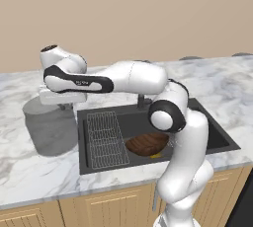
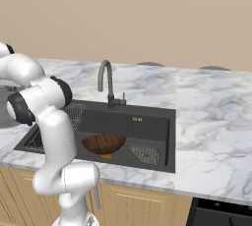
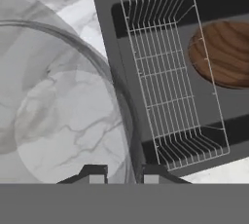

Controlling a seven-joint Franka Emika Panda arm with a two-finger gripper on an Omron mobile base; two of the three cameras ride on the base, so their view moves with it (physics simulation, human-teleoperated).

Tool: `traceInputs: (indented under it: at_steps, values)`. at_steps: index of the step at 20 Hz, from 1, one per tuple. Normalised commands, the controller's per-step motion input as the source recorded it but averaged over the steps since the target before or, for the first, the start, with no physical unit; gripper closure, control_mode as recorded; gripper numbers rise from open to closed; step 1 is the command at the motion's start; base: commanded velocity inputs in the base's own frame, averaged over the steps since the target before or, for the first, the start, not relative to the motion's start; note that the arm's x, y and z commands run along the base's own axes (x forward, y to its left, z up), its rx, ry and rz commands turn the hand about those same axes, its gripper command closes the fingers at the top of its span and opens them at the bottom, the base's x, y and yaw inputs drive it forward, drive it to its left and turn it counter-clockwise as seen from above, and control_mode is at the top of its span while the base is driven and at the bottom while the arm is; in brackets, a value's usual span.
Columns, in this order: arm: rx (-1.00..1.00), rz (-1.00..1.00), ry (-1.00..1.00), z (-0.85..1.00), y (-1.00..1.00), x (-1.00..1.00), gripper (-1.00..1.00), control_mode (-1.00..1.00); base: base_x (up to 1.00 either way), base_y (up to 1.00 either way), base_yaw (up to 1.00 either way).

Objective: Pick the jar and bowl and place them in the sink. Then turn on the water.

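Dark brown wooden bowl [image 1: 147, 143] already in black recessed sink [image 1: 217, 134], at 3 o'clock of wire rack [image 1: 105, 138]. Squat translucent grey jar [image 1: 51, 127] on marble counter [image 1: 29, 171], at 9 o'clock of sink. Gripper [image 3: 124, 173] nearly shut, pinching jar's rim wall. Next, prob.: lift straight, keep level, avoid sink edge.

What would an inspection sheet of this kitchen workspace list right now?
Surface: white marble counter on wooden cabinets.
Job's things: squat translucent grey jar on the counter left of the black recessed sink; dark brown wooden bowl already inside the sink; curved grey faucet, no water running.
Clutter: wire rack in the sink; small yellow item under the bowl.
Grippers: gripper closed on the jar's rim.
Cables: nothing seen.
Surroundings: plain beige wall.
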Motion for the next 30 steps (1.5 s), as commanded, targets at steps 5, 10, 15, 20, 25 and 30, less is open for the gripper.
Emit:
traceInputs:
  at_steps: [5,10,15,20,25,30]
  values:
    - [0.12,-0.20,-0.03,0.51,-0.67,0.02,1.00,-1.00,0.00,0.00,0.00]
    - [0.21,-0.20,-0.14,0.37,-0.81,-0.01,1.00,-1.00,0.00,0.00,0.00]
    - [0.17,-0.15,-0.15,0.32,-0.85,-0.20,1.00,-1.00,0.00,0.00,0.00]
    - [0.04,-0.09,-0.07,0.10,-0.69,-0.40,1.00,-1.00,0.00,0.00,0.00]
    - [0.00,-0.08,-0.01,0.24,-0.53,-0.47,1.00,-1.00,0.00,0.00,0.00]
    - [0.00,-0.12,0.00,0.28,-0.52,-0.18,1.00,-1.00,0.00,0.00,0.00]
